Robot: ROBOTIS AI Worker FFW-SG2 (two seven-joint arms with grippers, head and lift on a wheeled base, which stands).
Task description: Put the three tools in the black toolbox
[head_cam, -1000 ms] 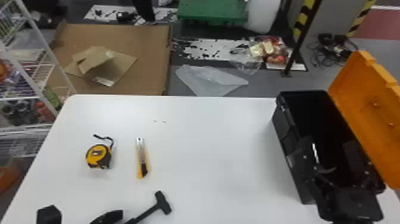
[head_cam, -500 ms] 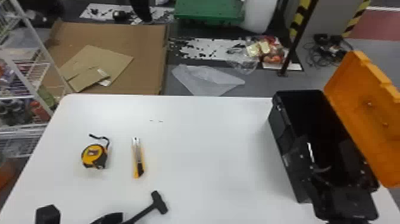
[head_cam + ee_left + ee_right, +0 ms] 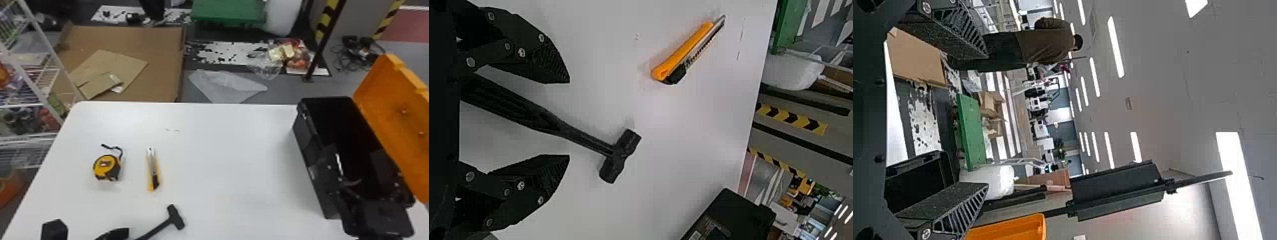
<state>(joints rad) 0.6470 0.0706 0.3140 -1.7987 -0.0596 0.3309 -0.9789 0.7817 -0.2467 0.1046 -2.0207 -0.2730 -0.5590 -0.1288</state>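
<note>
My left gripper (image 3: 83, 232) is at the head view's bottom left edge, its fingers apart. In the left wrist view the gripper (image 3: 569, 119) stands open around the handle of the black hammer (image 3: 549, 125), touching neither side. The hammer (image 3: 175, 217) lies on the white table, head pointing away. Beyond it lie the yellow cutter (image 3: 152, 170) and, left of that, the yellow tape measure (image 3: 104, 167). The black toolbox (image 3: 308, 140) stands at the right, orange lid (image 3: 395, 118) raised. My right gripper (image 3: 356, 159) is over its near part; the right wrist view's gripper (image 3: 987, 120) stands open.
The white table (image 3: 229, 159) has bare surface between the cutter and the toolbox. A wire shelf (image 3: 41, 60) stands beyond its left edge. Cardboard (image 3: 153, 63) and a plastic sheet (image 3: 226, 86) lie on the floor behind the far edge.
The head view has shifted slightly sideways and back. A loose piece of cardboard on the floor behind the table has opened out flatter. Both arms have stayed about where they were.
</note>
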